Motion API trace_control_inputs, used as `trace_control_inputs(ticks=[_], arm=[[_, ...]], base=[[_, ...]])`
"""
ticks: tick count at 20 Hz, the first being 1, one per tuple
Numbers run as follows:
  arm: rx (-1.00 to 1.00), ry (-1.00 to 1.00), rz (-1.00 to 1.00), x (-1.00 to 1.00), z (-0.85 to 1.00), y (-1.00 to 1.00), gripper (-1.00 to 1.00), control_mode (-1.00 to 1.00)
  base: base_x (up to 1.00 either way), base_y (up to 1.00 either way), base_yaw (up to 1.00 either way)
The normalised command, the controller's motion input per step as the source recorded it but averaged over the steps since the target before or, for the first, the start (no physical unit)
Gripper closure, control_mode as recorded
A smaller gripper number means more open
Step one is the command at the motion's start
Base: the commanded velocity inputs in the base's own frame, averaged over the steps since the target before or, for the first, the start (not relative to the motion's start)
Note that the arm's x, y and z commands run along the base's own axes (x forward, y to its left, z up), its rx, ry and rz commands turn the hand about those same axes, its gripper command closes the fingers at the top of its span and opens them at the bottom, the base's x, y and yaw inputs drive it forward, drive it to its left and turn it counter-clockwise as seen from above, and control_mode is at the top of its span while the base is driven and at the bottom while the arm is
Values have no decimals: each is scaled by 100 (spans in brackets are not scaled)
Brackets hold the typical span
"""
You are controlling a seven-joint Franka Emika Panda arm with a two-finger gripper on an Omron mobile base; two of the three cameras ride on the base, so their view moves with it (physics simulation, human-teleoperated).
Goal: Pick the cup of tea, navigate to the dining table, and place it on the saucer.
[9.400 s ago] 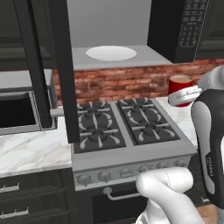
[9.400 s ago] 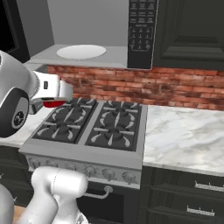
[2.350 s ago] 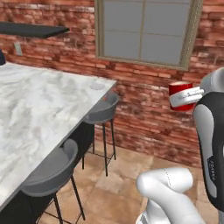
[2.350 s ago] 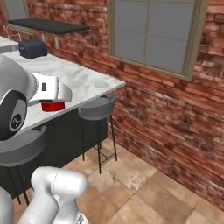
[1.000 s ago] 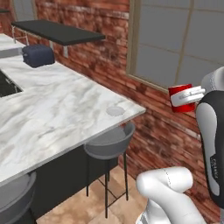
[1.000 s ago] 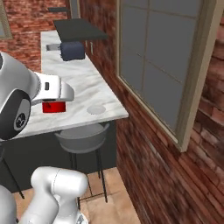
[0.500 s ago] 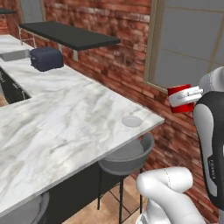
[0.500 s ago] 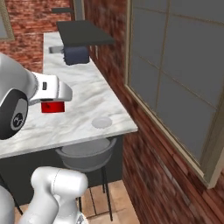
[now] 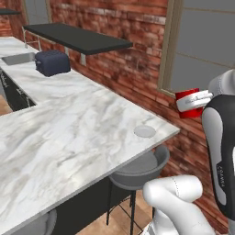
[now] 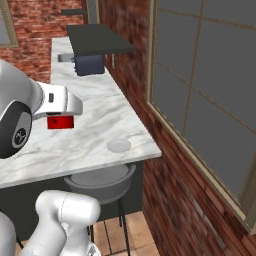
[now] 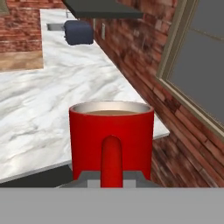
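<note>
End effector carrying the cup of tea beside the desk

We see the end effector point(image 9: 195, 102) pinching the cup of tea point(image 11: 111, 139), upright, in the air, off the desk point(image 9: 69, 128) past its window-side corner. The saucer point(image 9: 144, 131) lies flat near that corner; we note a dark toaster point(image 10: 90, 64) at the far end, a stool point(image 9: 137, 170) below.

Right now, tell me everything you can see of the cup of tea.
The cup of tea is a red cylindrical mug with a pale rim, a red handle facing the hand camera, and brown liquid nearly to the brim. It sits upright, held in the shut gripper in the air, off the dining table and short of the saucer.
</note>
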Motion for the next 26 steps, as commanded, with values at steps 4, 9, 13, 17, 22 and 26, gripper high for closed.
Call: trace_control_inputs(ticks=[4, 9, 13, 17, 22, 26], arm=[[0, 0, 0, 0, 0, 0, 100, 100], [0, 4, 0, 34, 0, 8, 100, -100], [0, 12, 0, 100, -14, 30, 100, -100], [0, 5, 0, 100, -50, 29, 100, -100], [0, 0, 0, 100, -100, 1, 100, -100], [0, 0, 0, 100, -100, 0, 100, -100]], base=[[0, 0, 0], [2, 0, 0], [0, 0, 0], [0, 0, 0], [0, 0, 0], [0, 0, 0]])
